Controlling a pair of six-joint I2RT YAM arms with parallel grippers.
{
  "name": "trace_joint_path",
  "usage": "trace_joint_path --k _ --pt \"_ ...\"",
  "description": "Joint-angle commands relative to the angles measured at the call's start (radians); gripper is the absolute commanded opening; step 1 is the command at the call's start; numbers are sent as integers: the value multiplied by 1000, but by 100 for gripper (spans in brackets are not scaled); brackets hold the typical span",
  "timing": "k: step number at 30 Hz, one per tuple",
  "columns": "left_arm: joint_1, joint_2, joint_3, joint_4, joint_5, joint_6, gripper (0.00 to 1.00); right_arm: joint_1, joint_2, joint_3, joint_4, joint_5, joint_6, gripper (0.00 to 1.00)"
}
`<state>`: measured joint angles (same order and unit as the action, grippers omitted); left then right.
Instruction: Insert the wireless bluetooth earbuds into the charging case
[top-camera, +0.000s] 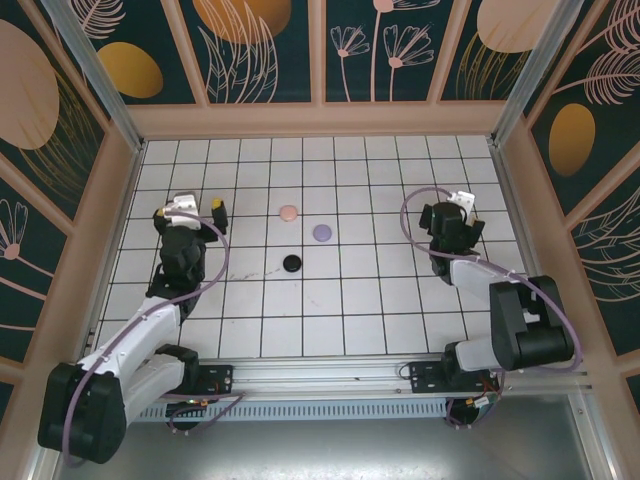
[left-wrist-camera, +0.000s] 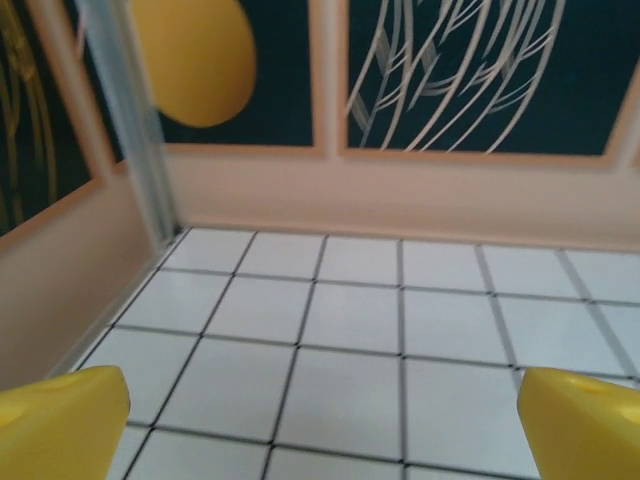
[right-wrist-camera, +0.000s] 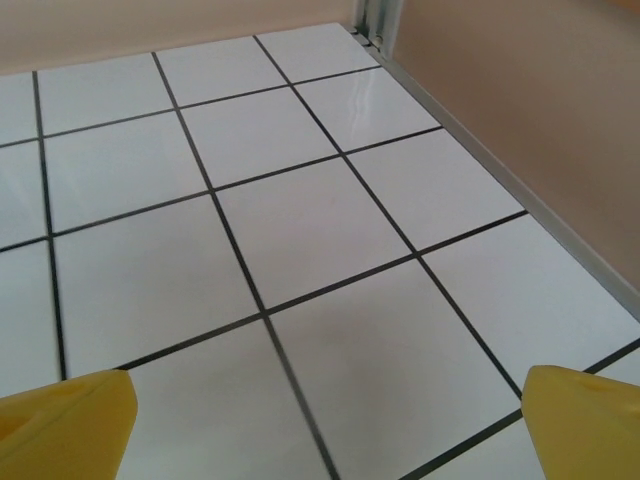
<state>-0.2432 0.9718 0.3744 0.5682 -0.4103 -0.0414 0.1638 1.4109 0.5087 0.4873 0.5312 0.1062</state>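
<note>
Three closed round charging cases lie mid-table in the top view: a pale pink one, a lilac one and a black one. The earbuds are out of view. My left gripper hovers left of the cases, about two tiles from the pink one. It is open, its yellow fingertips spread wide over bare tiles. My right gripper sits to the right of the cases, several tiles from the lilac one. It is open too, with nothing between its fingertips.
The white gridded table is enclosed by beige walls on the back and both sides, with metal corner posts. The right wall runs close beside my right gripper. Both arm bases sit on the rail at the near edge.
</note>
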Motion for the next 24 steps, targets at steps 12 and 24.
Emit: trace_joint_path --k 12,24 --pt "151 378 -225 721 144 21 99 -118 68 -285 736 -306 -96 99" --pt "211 546 -141 719 316 6 99 -204 129 -278 763 -513 -72 99"
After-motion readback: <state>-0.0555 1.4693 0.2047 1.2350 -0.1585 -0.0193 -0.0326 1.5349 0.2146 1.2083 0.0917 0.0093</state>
